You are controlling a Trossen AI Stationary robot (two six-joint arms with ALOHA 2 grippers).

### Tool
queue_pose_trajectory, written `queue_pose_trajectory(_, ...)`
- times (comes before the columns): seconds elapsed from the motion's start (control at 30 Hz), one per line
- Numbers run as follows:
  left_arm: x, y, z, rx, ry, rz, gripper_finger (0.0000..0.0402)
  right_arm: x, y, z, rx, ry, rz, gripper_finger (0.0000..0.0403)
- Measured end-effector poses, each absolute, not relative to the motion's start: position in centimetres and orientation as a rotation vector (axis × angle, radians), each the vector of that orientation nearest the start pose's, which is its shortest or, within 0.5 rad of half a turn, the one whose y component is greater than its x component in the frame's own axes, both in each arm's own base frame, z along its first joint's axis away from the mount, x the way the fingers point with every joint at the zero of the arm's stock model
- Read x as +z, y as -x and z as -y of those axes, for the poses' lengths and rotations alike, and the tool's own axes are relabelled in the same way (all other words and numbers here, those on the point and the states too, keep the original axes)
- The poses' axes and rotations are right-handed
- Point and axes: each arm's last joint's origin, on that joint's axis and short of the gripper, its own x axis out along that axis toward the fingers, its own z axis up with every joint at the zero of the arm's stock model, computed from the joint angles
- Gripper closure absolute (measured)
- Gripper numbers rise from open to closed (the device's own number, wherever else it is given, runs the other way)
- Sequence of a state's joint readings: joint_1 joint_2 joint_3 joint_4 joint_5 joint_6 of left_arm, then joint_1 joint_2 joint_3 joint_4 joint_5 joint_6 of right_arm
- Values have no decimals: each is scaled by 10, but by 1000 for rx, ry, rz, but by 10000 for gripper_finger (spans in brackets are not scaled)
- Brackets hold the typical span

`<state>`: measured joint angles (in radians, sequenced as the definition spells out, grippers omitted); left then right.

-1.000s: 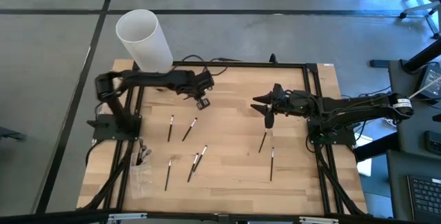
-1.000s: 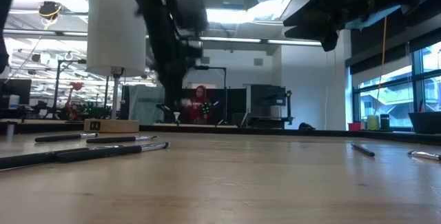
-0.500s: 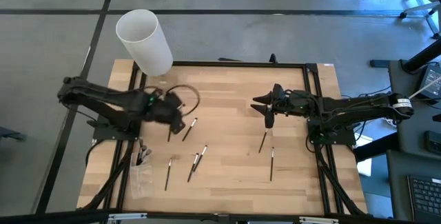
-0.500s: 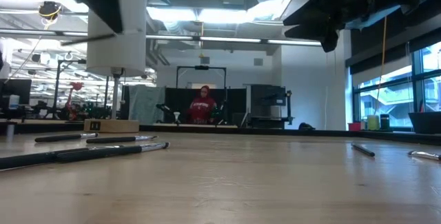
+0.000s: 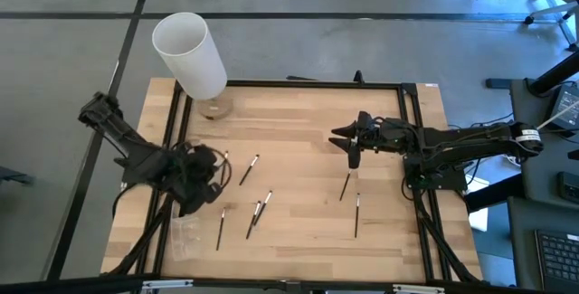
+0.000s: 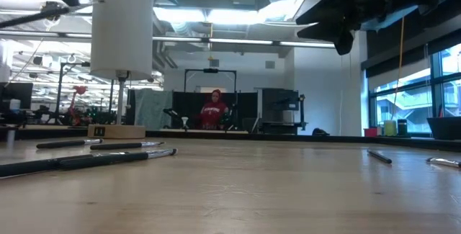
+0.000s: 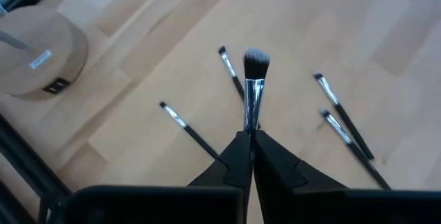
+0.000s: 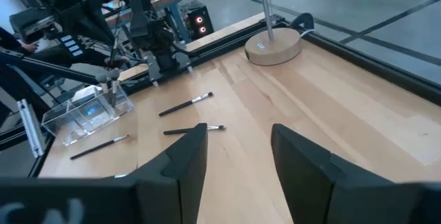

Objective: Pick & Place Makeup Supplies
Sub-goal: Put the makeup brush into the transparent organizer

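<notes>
My left gripper (image 7: 249, 136) is shut on a makeup brush (image 7: 253, 89) with a fluffy head and a silver ferrule. In the high view it hangs over the table's left side (image 5: 201, 184). Other thin dark brushes lie flat on the wood (image 5: 250, 169) (image 5: 222, 228) (image 5: 256, 213) (image 5: 345, 185) (image 5: 356, 214). Some also show under the left gripper (image 7: 189, 131) (image 7: 335, 98). My right gripper (image 5: 353, 152) (image 8: 238, 145) is open and hovers above the table's right half, touching nothing. My left gripper pinches the brush between its two fingertips, just behind the silver ferrule (image 7: 251, 122). The dark handle sticks out behind the fingers. The brush lies at an angle across the fingers, head (image 7: 256, 60) pointing away from the wrist, and is lifted clear of the table.
A tall white cylinder (image 5: 188, 52) stands on a round wooden base (image 5: 215, 109) (image 7: 38, 48) at the far left corner. A clear plastic box (image 5: 185, 232) (image 8: 86, 112) sits by the left edge. Black frame rails (image 5: 412, 140) border the table. A person in red (image 6: 213, 111) is far behind.
My left arm has swung from the table's far middle toward the left and near side, ending over the left edge by the plastic box. In the low view it has passed out toward the upper left. The right arm and the brushes on the table have kept still.
</notes>
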<state>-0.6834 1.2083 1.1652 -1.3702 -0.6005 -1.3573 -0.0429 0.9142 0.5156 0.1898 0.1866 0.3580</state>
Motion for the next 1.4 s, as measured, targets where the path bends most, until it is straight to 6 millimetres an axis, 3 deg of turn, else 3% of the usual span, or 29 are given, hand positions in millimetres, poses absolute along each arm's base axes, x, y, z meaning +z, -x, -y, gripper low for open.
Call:
queue_pose_trajectory(0.37, 309, -122, 133, 586, 400, -893, 399, 253, -202, 14, -257, -346, -167, 240)
queue_pose_trajectory(0.6, 309, -118, 130, 644, 393, -834, 397, 253, -202, 14, -261, -370, -163, 240)
queue_pose_trajectory(0.77, 297, -134, 114, 759, 422, -860, 395, 253, -202, 14, -263, -398, -159, 240)
queue_pose_trajectory(1.03, 253, -186, 98, 727, 459, -1151, 356, 251, -201, 14, -271, -425, -178, 240)
queue_pose_trajectory(1.23, 226, -215, 81, 862, 439, -1261, 313, 249, -201, 14, -275, -424, -194, 240)
queue_pose_trajectory(1.4, 194, -240, 73, 840, 409, -1395, 305, 249, -201, 14, -275, -420, -200, 240)
